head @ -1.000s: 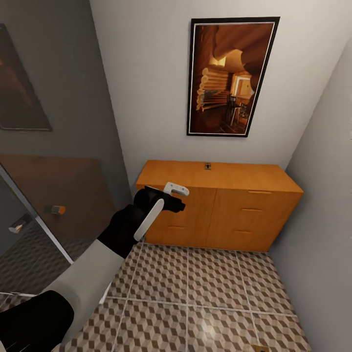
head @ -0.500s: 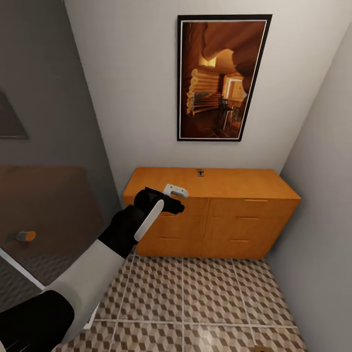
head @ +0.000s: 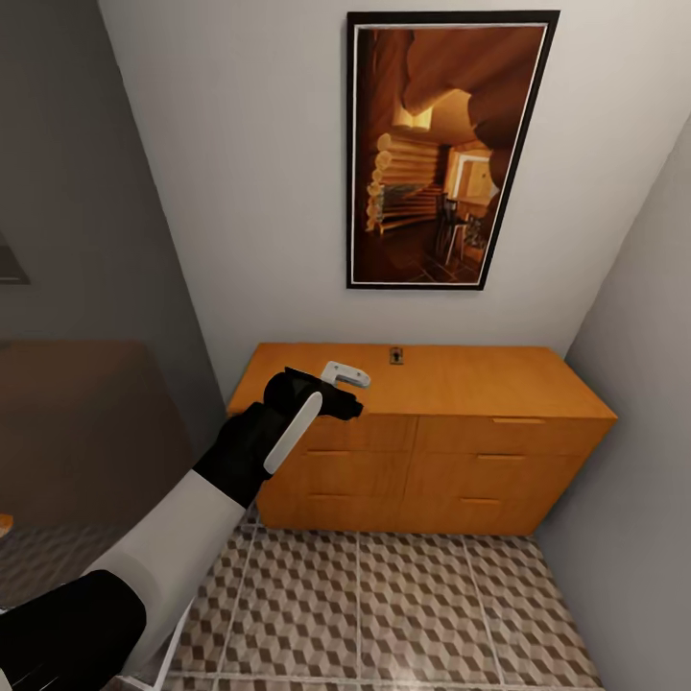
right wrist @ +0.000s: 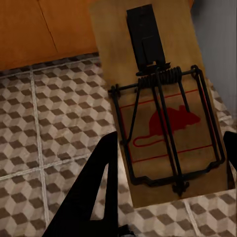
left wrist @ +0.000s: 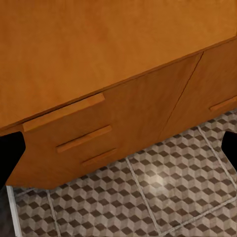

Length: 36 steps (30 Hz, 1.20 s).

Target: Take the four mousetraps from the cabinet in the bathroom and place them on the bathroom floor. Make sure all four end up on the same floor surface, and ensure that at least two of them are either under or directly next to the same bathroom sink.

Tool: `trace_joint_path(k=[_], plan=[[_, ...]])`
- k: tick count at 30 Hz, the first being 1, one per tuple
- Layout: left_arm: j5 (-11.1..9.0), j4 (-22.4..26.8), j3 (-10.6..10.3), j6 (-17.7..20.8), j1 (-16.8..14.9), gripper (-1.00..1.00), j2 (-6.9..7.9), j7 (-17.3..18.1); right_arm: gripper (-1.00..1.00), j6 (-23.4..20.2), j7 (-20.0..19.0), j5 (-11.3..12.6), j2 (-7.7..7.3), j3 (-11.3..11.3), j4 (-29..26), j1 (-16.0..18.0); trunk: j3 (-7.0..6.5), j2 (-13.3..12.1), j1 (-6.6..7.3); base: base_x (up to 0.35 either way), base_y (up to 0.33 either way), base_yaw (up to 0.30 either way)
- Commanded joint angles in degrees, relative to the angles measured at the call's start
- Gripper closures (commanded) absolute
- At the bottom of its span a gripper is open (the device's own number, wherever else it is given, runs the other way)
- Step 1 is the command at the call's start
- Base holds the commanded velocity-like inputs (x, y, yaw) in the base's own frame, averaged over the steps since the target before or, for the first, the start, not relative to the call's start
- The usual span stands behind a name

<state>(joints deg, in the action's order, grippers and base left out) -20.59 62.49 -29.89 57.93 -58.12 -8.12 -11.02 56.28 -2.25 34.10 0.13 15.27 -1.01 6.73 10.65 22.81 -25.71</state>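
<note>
The orange-brown cabinet (head: 432, 441) stands against the far wall, its fronts shut. A small mousetrap (head: 395, 356) lies on its top near the wall. My left gripper (head: 347, 389) hovers open over the cabinet's left front corner. In the left wrist view its dark fingertips (left wrist: 11, 155) sit wide apart over the cabinet front (left wrist: 123, 103) and handles. My right gripper (right wrist: 170, 140) is shut on another mousetrap (right wrist: 163, 113), a wooden board with a red mouse print and a black wire spring, held above the bathroom floor (right wrist: 44, 123).
A framed picture (head: 441, 149) hangs above the cabinet. A grey wall (head: 643, 461) closes in at the right and a dark wall (head: 77, 240) at the left. Patterned tiles (head: 384, 605) stretch between me and the cabinet.
The head view has swung and the cabinet now sits lower and looks larger in it; the glass door at the left has left the picture. The left arm holds the same pose.
</note>
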Motion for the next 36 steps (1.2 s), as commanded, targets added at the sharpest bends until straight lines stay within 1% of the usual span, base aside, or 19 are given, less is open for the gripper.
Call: trace_joint_path(k=[1, 2, 4, 6, 8, 14, 18, 27, 36], plan=[[-0.6, 0.0, -0.1, 0.2, -0.1, -1.0, -0.01, -0.6, 1.0, 0.9, -0.4, 0.3, 0.11, 0.4, 0.0, -0.4, 0.11, 0.1, -0.07, 0.329, -0.118, 0.0], [-0.6, 0.0, -0.1, 0.2, -0.1, -1.0, -0.02, -0.6, 1.0, 1.4, -0.5, -0.2, 0.19, 0.4, 0.0, -0.8, 0.11, 0.1, -0.07, 0.329, -0.127, 0.0], [-0.6, 0.0, -0.1, 0.2, -0.1, -1.0, -0.09, -0.6, 1.0, 2.8, -0.5, -3.8, 0.38, 0.3, 0.0, -1.9, 0.11, 0.1, -0.07, 0.329, -0.154, 0.0], [-0.6, 0.0, -0.1, 0.2, -0.1, -1.0, -0.12, -0.6, 1.0, 3.0, -0.5, -5.0, 0.5, 0.4, 0.0, -2.1, 0.11, 0.1, -0.07, 0.329, -0.165, 0.0], [-0.6, -0.1, -0.1, 0.2, -0.1, -1.0, -0.13, -0.6, 1.0, 3.1, -0.5, -5.6, 0.75, 0.4, 0.0, -2.2, 0.11, 0.1, -0.07, 0.328, -0.168, 0.0], [-0.6, -0.1, -0.1, 0.2, -0.1, -1.0, -0.14, -0.6, 1.0, 3.2, -0.5, -6.2, 1.61, 0.4, 0.0, -2.3, 0.11, 0.1, -0.07, 0.317, -0.178, 0.0], [-0.6, -0.1, -0.2, 0.2, -0.1, -1.0, -0.14, -0.6, 1.0, 3.2, -0.5, -6.4, 1.69, 0.4, 0.0, -2.3, 0.11, 0.1, -0.07, 0.202, -0.128, 0.0], [-0.6, -0.3, -0.2, 0.2, -0.1, -1.0, -0.06, -0.6, 1.0, 3.1, -0.5, -6.4, 1.79, 0.4, 0.0, -2.3, 0.11, 0.1, -0.07, 0.046, -0.034, 0.0], [-0.6, -0.5, -0.2, 0.1, -0.1, -1.0, -0.13, -0.6, 1.0, 3.1, -0.5, -6.4, 1.86, 0.4, 0.0, -2.3, 0.11, 0.1, -0.07, 0.202, -0.178, 0.0]])
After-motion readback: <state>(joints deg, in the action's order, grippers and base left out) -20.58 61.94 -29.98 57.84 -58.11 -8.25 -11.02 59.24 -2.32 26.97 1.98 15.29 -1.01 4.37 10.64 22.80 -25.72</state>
